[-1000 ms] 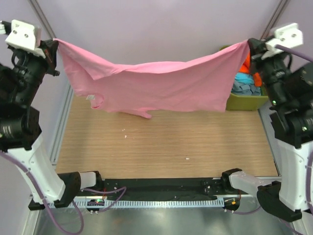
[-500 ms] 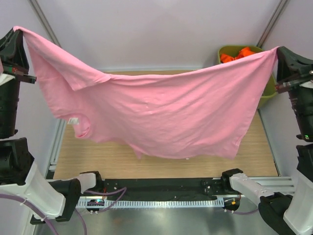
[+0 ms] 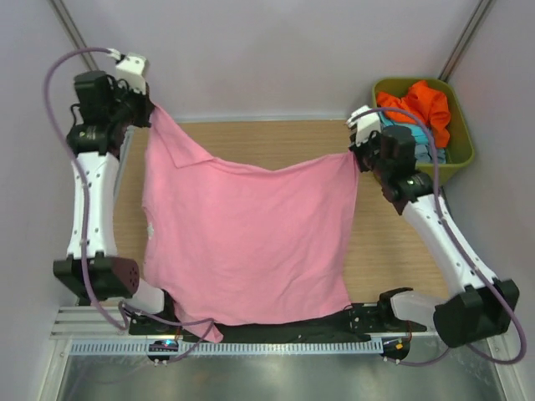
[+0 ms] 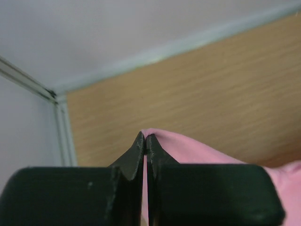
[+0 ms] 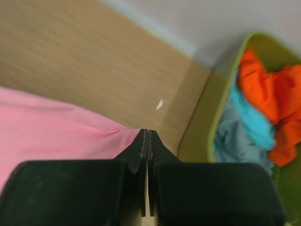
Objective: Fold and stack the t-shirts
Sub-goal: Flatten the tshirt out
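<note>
Left gripper (image 3: 149, 110), upper left, and right gripper (image 3: 354, 155), mid-right, clamp corners of the pink t-shirt (image 3: 251, 242). Likely spreading it; next, lay it flat and release.

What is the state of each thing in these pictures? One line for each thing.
Pink fabric t-shirt: unfolded, spread out, gripped at two far corners.
Left end effector: shut on the t-shirt.
Right end effector: shut on the t-shirt.
Olive-green plastic tub: holds a crumpled orange shirt.

Tub (image 3: 466, 142) fills far-right corner — passage beside shirt (image 3: 251, 242).
</note>
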`<state>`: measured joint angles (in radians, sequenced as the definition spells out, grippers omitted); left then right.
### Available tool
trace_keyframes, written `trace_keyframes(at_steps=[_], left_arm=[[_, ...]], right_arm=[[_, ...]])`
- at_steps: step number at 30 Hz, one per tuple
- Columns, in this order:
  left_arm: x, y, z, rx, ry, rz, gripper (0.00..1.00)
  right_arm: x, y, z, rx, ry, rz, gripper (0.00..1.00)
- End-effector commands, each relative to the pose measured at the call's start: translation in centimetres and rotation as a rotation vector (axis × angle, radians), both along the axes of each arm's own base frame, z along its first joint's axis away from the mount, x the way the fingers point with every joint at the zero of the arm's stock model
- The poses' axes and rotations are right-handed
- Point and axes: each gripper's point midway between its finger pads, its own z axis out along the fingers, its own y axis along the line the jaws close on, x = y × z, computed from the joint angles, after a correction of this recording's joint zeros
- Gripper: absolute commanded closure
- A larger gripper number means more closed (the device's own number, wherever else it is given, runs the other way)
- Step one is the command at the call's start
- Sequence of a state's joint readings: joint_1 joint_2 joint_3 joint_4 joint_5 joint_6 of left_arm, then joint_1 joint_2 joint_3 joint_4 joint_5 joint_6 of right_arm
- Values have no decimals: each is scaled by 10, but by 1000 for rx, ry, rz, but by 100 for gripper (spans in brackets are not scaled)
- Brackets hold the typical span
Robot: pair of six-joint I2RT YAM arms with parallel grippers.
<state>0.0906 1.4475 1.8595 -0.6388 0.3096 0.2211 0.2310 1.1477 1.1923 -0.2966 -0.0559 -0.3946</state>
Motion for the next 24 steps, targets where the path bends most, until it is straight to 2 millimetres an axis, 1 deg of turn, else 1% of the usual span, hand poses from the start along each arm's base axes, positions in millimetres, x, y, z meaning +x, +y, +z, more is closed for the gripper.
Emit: trace_keyframes(at_steps=[1, 2, 3, 4, 5, 6, 7, 8, 9, 10, 11, 12, 13, 14, 15, 16, 17, 18, 19, 20, 21, 22, 23, 24], left_arm=[[39, -12, -98, -22, 221, -79, 100], [48, -13, -118, -13, 260, -84, 100], [58, -13, -139, -8, 301, -86, 100], [71, -15, -172, -12, 369, -94, 100], [82, -13, -188, -13, 395, -86, 100], [91, -13, -199, -17, 412, -81, 100], [107, -11, -222, -23, 451, -74, 100], [117, -10, -227, -26, 452, -66, 100], [125, -9, -231, -33, 457, -53, 100], [143, -7, -241, -35, 460, -46, 100], [151, -7, -243, -34, 455, -42, 100], [158, -7, -249, -33, 459, -31, 100], [169, -8, -241, -27, 428, -32, 100], [177, -8, -255, -25, 440, -29, 100], [181, -8, -257, -21, 434, -26, 100], [186, -9, -259, -17, 428, -18, 100], [194, -9, -264, -14, 419, -13, 100], [199, -9, -263, -9, 404, -8, 100], [205, -6, -265, 1, 391, 12, 100], [214, -5, -265, 2, 376, 17, 100], [220, -2, -267, 2, 369, 30, 100], [226, -1, -263, 1, 354, 44, 100], [235, 0, -247, 5, 309, 45, 100], [242, 1, -258, 6, 315, 51, 100]], right_arm=[[34, 7, -29, -3, -34, 17, 99], [45, 8, -49, -8, 1, 14, 99], [62, 9, -79, -18, 62, 7, 99], [76, 9, -95, -21, 84, 0, 99], [94, 4, -89, -3, 59, -18, 99], [108, 2, -95, 2, 71, -26, 99], [128, 2, -137, -5, 158, -34, 99], [152, -4, -119, 19, 120, -57, 99], [168, -5, -130, 27, 140, -63, 99], [184, -6, -165, 20, 212, -66, 99], [210, -8, -147, 28, 161, -74, 99], [220, -7, -156, 26, 183, -73, 99], [228, -8, -165, 24, 211, -72, 99], [251, -6, -175, 25, 213, -71, 99], [260, -7, -177, 30, 213, -76, 99], [267, -7, -188, 31, 233, -78, 99], [281, -7, -191, 34, 221, -81, 99], [286, -7, -195, 42, 222, -87, 99], [295, -6, -186, 48, 195, -85, 99], [298, -6, -202, 45, 214, -87, 99], [301, -7, -203, 43, 209, -91, 99], [306, -6, -198, 44, 188, -90, 99], [308, -9, -206, 42, 192, -97, 99], [311, -9, -206, 40, 185, -97, 99]])
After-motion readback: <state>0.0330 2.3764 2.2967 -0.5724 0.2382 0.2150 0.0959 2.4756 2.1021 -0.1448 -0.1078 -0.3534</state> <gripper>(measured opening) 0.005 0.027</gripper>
